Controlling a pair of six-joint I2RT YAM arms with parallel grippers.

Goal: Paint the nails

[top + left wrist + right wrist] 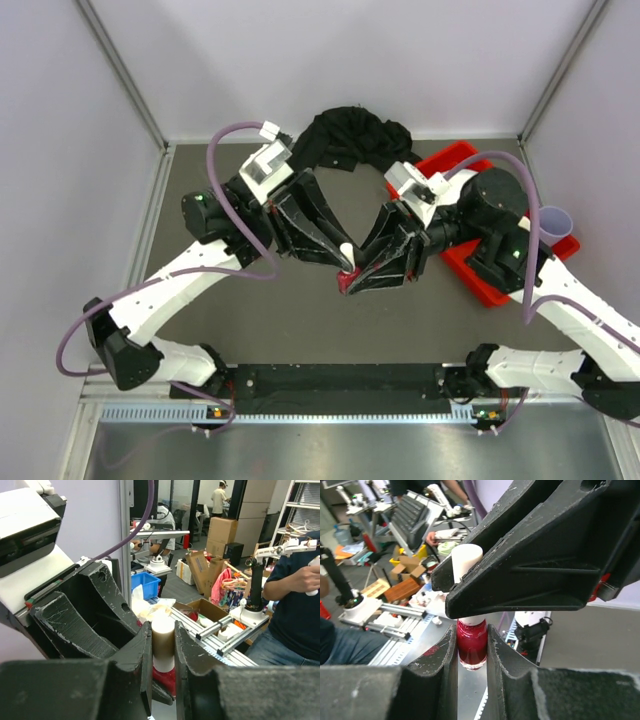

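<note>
The step in hand looks like opening the polish bottle (pixel 471 645), with no painting begun. The right gripper (pixel 358 278) has its jaws pinched on the red glass body. The left gripper (pixel 340 250) comes in from the other side with its jaws closed around the white cap (pixel 162 635) just above that body.

The next move, as I judge it, is the left gripper opening to let go of the cap while the right side keeps the glass from turning. After a fresh grip comes a straight lift, so the brush clears the neck without dragging polish over the rim.

Both arms reach inward and meet over the bottle in a shallow V, with wrists roughly level and fingers crossing close together.

The nails cannot be made out in any view. Beyond the bottle, on the far side from the arm bases, lies the black sleeve (pixel 350 135) – the mannequin hand presumably sits there, hidden behind the wrists. A red tray (pixel 455 165) lies to the right of the bottle
</note>
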